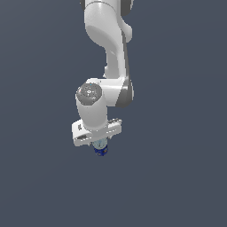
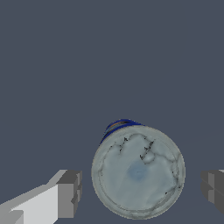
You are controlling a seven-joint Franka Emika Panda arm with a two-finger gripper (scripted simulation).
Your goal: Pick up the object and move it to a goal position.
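Note:
The object is a small upright can with a dark blue body and a pale silvery-grey round top [image 2: 138, 171]. In the exterior view only its lower blue part [image 1: 101, 150] and a bit of its pale top show under the white hand. My gripper [image 2: 142, 190] is open. Its two grey fingertips [image 2: 69, 193] stand on either side of the can with gaps on both sides, not touching it. In the exterior view the gripper [image 1: 100, 145] sits directly over the can, and its fingers are hidden by the hand.
A plain dark grey-blue surface [image 1: 177, 177] fills both views. The white arm [image 1: 111, 53] reaches down from the top of the exterior view.

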